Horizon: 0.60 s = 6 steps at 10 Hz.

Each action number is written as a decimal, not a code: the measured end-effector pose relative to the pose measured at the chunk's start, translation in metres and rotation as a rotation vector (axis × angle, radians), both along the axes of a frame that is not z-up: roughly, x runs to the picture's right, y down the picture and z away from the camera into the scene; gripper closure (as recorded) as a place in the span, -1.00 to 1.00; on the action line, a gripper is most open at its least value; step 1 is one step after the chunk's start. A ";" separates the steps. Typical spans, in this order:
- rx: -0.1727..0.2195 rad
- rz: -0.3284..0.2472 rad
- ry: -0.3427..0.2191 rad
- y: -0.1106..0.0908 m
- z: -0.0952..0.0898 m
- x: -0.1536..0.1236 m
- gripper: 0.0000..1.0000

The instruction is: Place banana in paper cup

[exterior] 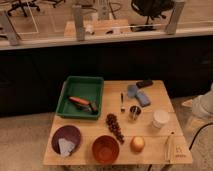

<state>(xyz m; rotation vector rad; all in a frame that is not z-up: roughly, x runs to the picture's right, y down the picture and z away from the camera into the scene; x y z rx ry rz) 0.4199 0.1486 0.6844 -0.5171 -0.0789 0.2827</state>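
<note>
The banana point(169, 145) is a slim pale fruit lying lengthwise near the front right corner of the wooden table point(155, 156). The white paper cup point(160, 119) stands upright just behind it, to the right of the small steel cup point(135, 111). The banana and the paper cup are apart. My gripper is in view. It and a white part of my arm point(204, 104) show at the right edge, off the table.
A green tray point(85, 79) holding an orange-red tool sits at the back left. Dark grapes point(115, 127), an orange bowl point(106, 148), a round orange fruit point(137, 144) and a purple plate point(60, 134) lie along the front. Blue cloths point(138, 95) and a fork point(122, 101) lie behind.
</note>
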 end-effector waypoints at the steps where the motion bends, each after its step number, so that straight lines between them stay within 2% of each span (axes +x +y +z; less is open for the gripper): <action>1: 0.009 0.037 0.010 0.004 0.001 0.021 -0.60; 2: 0.018 0.082 0.026 0.009 0.004 0.047 -0.60; 3: 0.016 0.104 0.042 0.012 0.006 0.057 -0.60; 5: 0.016 0.119 0.051 0.012 0.008 0.061 -0.60; 6: 0.016 0.116 0.039 0.011 0.008 0.058 -0.60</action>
